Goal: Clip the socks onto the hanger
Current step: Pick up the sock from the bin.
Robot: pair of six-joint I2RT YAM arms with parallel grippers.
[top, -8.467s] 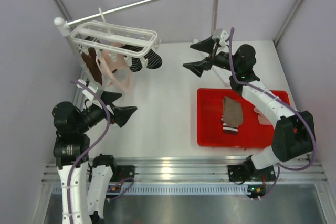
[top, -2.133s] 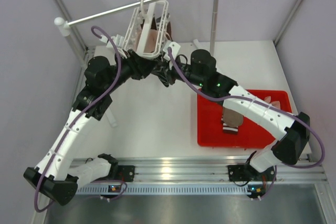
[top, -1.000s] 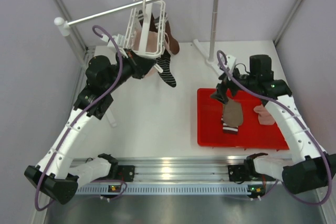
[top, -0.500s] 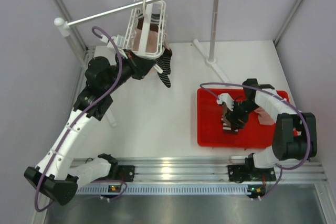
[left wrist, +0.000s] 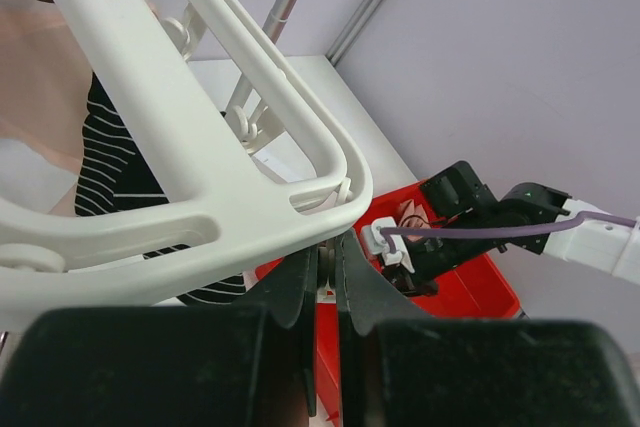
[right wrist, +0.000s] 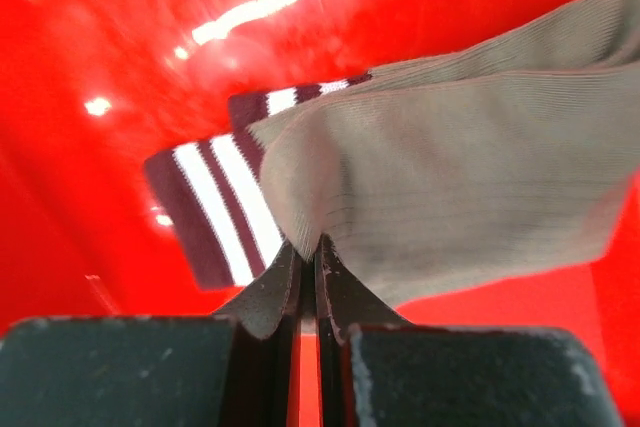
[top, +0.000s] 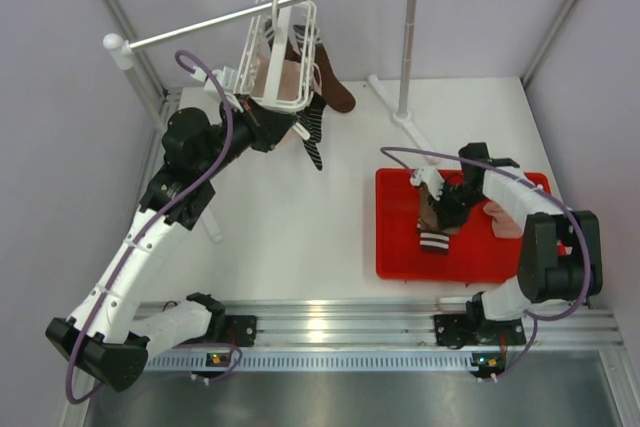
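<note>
The taupe ribbed sock (top: 431, 225) lay cuff-down in the red plastic tray (top: 500, 257) at centre right, a fold nipped tight by the right gripper (right wrist: 308, 247), well apart from the upper-left white lattice hanger (left wrist: 160, 92), whose rim the left gripper (left wrist: 325, 252) clamped.

- Hanger (left wrist: 190, 137): smooth white moulded plastic, faint sheen.
- Brown sock (right wrist: 470, 137): fine ribbed knit cloth, matt; cuff (right wrist: 215, 212) of the same knit, dark maroon with white stripes.
- Tray (right wrist: 120, 37): hard glossy red plastic, bright glints across it.
- Striped sock (left wrist: 115, 157): soft black-and-white knit, matt.
- Pink sock (top: 505, 219): pale, dull cloth.
- Fingers (right wrist: 262, 299) of the right gripper (right wrist: 308, 247): matt black, slightly grainy.
- Table (top: 300, 227): flat matt white.
- Base rail (top: 320, 312): brushed silver metal, reflective.
- Cable (left wrist: 480, 233): smooth purple sheath.
</note>
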